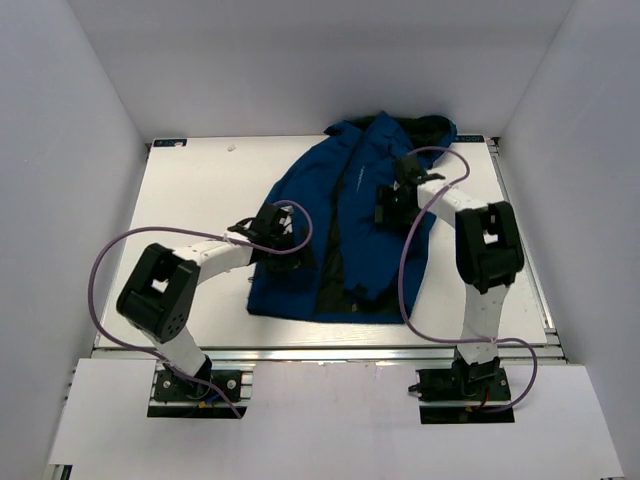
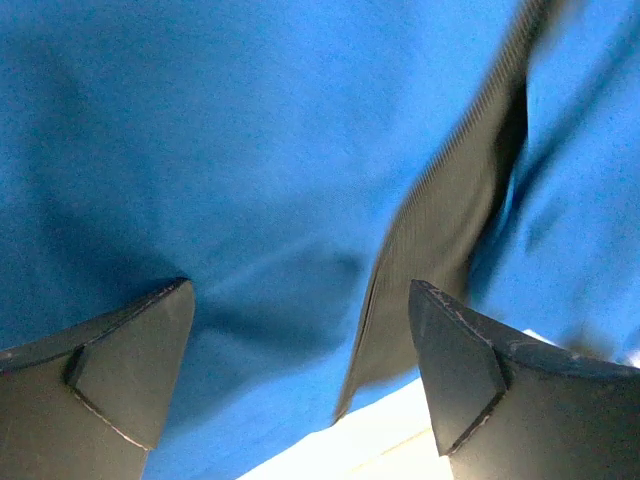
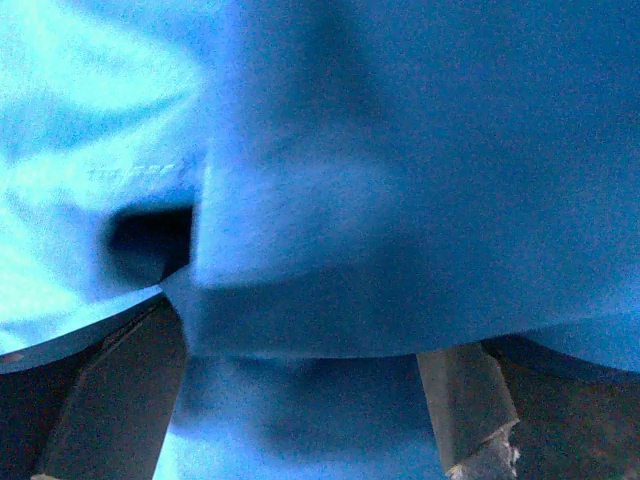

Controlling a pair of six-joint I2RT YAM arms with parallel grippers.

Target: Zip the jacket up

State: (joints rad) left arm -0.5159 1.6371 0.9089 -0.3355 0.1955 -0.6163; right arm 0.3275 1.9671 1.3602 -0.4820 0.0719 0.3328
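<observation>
Left claw (image 2: 300,290) gapes over the zipper edge (image 2: 450,200) of the jacket (image 1: 300,190), right claw (image 3: 300,335) spread too; pinch hem, pull taut.

Both arms are bent, reaching forward and inward. The left gripper (image 1: 283,240) has its fingers spread wide, the right gripper (image 1: 386,205) likewise.

Jacket (image 3: 420,180) fold within spread right hand (image 3: 300,390)

Jacket (image 1: 350,230) covers table (image 1: 190,200) centre; wide bare lane left, narrow lane right. White walls (image 1: 70,150) close left, far, right sides. Purple cables (image 1: 100,270) loop over near half. Fabric fold fills right gripper (image 3: 305,335) gap.
</observation>
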